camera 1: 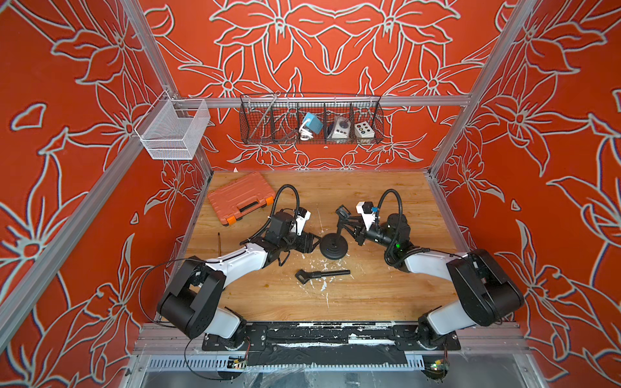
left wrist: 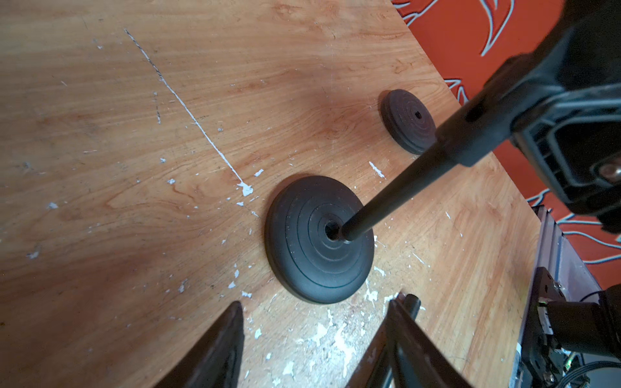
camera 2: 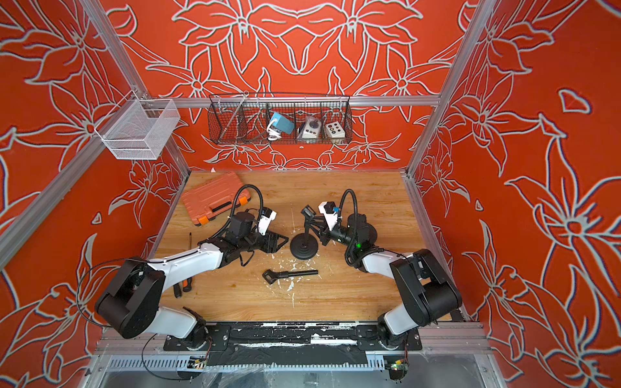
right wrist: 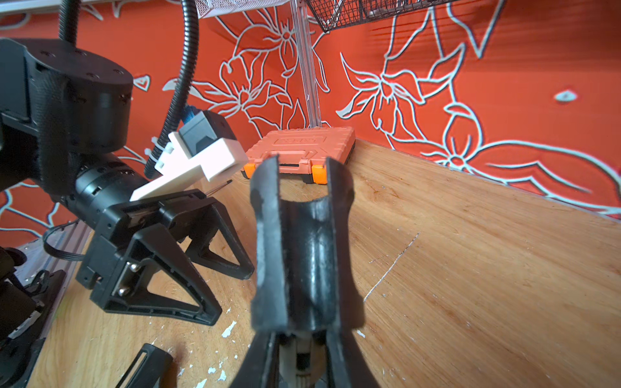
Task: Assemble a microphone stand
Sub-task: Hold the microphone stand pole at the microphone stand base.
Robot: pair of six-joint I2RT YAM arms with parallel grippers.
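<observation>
Right gripper (right wrist: 300, 339): closest to its wrist camera, clamped narrowly on the stand pole (left wrist: 396, 188) below its U-shaped clip (right wrist: 302, 242) (its fingers (right wrist: 346, 362) are cut off by the frame edge).
Round base (left wrist: 302, 265): on the table (camera 1: 386, 295) between both grippers; the tilted pole's lower end meets its centre hole.
Left gripper (left wrist: 312, 336): wide, empty, just beside the base.
Around: smaller black disc (left wrist: 408, 122) beyond the base, partly covered by the pole; loose black part (camera 1: 321, 275) nearer the robot's bases than both grippers; orange case (camera 1: 240, 196) beyond the left gripper.
Unclear: whether the pole is seated; screwdrivers (camera 2: 183, 287) lie partly under the left arm (camera 2: 188, 262).
</observation>
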